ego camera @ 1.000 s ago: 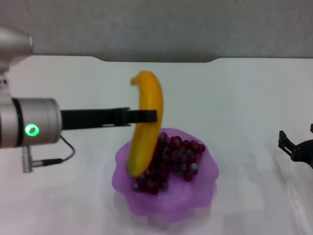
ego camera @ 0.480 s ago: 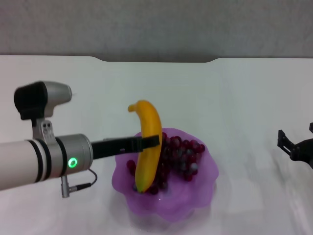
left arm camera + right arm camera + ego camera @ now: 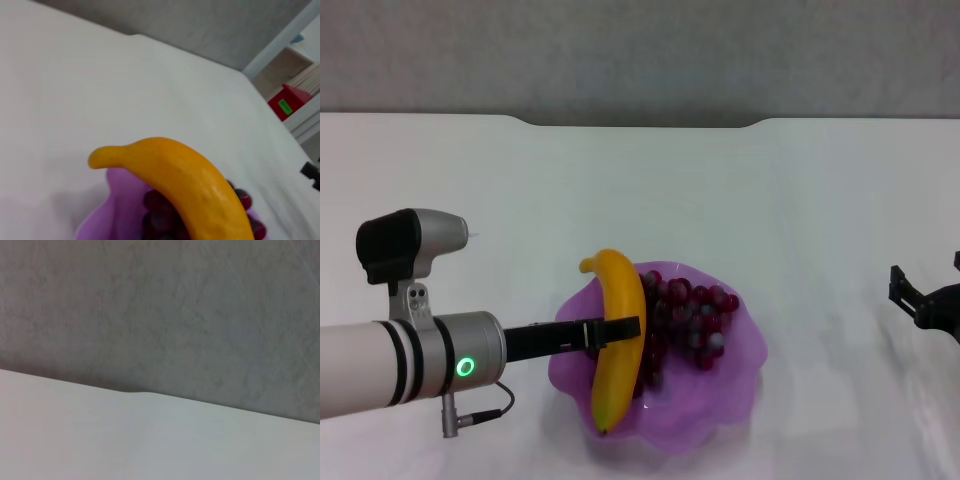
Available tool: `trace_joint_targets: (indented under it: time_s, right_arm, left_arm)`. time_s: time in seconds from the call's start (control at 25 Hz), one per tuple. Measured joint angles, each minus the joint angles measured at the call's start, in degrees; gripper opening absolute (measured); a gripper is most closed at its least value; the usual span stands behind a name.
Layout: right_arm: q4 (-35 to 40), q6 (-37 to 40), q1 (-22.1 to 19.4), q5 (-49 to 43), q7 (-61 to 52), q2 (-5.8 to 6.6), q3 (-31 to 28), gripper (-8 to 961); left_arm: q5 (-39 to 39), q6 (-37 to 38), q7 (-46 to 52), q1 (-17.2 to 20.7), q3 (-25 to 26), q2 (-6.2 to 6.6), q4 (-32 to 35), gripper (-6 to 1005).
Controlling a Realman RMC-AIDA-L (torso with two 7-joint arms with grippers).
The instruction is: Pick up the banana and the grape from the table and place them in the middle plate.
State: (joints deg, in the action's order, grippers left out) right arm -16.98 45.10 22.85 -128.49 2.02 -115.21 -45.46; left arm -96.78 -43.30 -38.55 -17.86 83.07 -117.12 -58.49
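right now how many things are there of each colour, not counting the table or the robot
yellow: 1, the banana, held by the left gripper over the plate
dark red-purple: 1, the grape bunch, in the plate
lilac: 1, the middle plate
total: 3

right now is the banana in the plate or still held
Held. The left pincer is shut on the banana, which hangs over the middle plate beside the grape; whether its lower tip touches the plate, cannot tell.
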Motion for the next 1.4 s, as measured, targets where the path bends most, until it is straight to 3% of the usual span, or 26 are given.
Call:
trace_joint_targets:
  time_s: [0.36, 0.56, 0.68, 0.84, 0.96, 1.12, 1.24, 1.4]
  right_arm:
    - [-0.24, -0.15, 0.04, -0.1, 0.0, -0.01, 0.07, 891]
    - [-0.02, -0.18, 0.03, -0.09, 0.0, -0.01, 0.13, 891]
    - [0.01, -0.19, -0.09, -0.02, 0.0, -0.01, 0.13, 891]
    - [0.03, -0.19, -0.16, 0.04, 0.0, -0.01, 0.12, 891]
    - [0.03, -0.2, -0.07, -0.02, 0.0, -0.01, 0.1, 891]
    - [-0.11, -0.19, -0.01, -0.08, 0.0, -0.07, 0.1, 891]
    - [-0.2, -0.19, -0.03, -0.08, 0.0, -0.09, 0.1, 891]
    - [-0.08, -0.18, -0.04, -0.08, 0.0, -0.1, 0.17, 891]
  left_arm:
    - [4.01, 0.63, -4.42, -1.53, -1.59, -0.11, 3.18, 536]
    - [4.37, 0.68, -5.68, -0.72, -1.58, 0.06, -0.36, 542]
    - [3.41, 1.93, -5.97, 0.1, -0.79, 0.2, -2.92, 663]
    - [-1.44, 5.74, -8.05, 1.81, 4.08, 0.25, -7.66, 806]
    - [-1.64, 13.27, -14.98, 5.67, 6.07, -0.05, -11.68, 874]
    - [3.48, 31.92, -26.11, 10.31, 1.82, -0.24, -12.23, 891]
    - [5.7, 48.02, -31.03, 10.89, -4.68, -0.19, -8.96, 891]
    - [2.59, 69.01, -28.17, 7.82, -16.65, -0.19, -1.4, 891]
